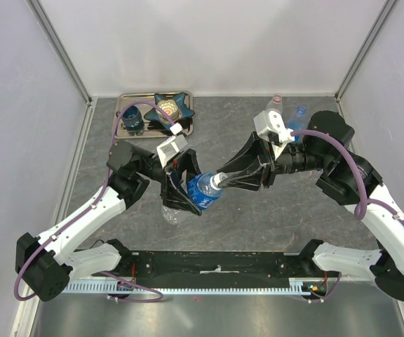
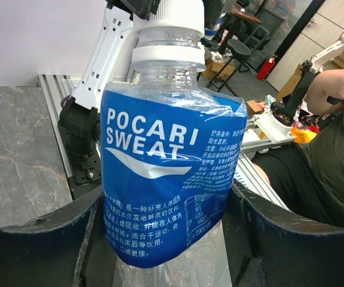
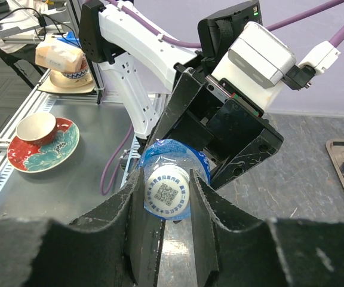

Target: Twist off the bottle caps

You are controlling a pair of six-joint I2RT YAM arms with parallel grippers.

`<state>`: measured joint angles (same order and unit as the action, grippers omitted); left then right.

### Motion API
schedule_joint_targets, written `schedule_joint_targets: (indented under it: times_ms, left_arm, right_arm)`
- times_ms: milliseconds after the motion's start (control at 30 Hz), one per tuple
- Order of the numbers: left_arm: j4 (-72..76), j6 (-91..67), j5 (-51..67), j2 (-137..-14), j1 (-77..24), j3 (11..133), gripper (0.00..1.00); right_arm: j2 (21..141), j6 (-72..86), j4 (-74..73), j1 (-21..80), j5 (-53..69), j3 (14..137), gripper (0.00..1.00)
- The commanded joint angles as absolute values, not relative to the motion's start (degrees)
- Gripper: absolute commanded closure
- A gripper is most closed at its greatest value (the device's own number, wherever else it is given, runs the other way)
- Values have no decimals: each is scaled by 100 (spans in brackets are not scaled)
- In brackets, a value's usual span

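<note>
My left gripper [image 1: 188, 193] is shut on a blue-labelled Pocari Sweat bottle [image 1: 203, 190], held tilted above the table; the label fills the left wrist view [image 2: 166, 191]. My right gripper [image 1: 224, 180] is shut on the bottle's white cap [image 3: 166, 194], which carries a QR code, with one finger [image 3: 137, 221] on each side. The cap also shows at the top of the left wrist view [image 2: 170, 24]. The bottle's clear lower end shows under the left gripper. Two more bottles stand at the back right, one with a pale cap [image 1: 277, 102] and one with a blue cap [image 1: 300, 112].
A metal tray [image 1: 123, 128] at the back left holds a dark blue mug [image 1: 132, 118] and a blue star-shaped dish [image 1: 171, 107]. White walls and frame posts enclose the grey stone table [image 1: 258, 217]. A black rail [image 1: 216, 265] runs along the near edge.
</note>
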<state>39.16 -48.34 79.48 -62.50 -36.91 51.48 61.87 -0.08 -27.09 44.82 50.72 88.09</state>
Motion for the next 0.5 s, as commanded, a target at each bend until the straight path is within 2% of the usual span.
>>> schedule_joint_targets:
  times_ms: [0,167,367,433,467]
  left_arm:
    - [4280,-4685,7919,-6082,-3533,5344,81]
    - [3631,-4133,7709,-6056,-3533,5431,81]
    - [3112,-3745,7497,-6029,-3533,5502,81]
    - [3032,-3692,7462,-6029,-3533,5520,81]
    - [3024,-3657,7453,-6021,-3533,5520,81]
  right_arm:
    - [5642,114,-3050,4465,5696,9088,100]
    - [5686,272,-3059,4465,5100,9017,100]
    - [5713,509,-2927,4456,4396,9097,56]
    - [5722,694,-2778,4465,4009,9114,47]
    - [5756,738,-2769,4456,3912,9149,36]
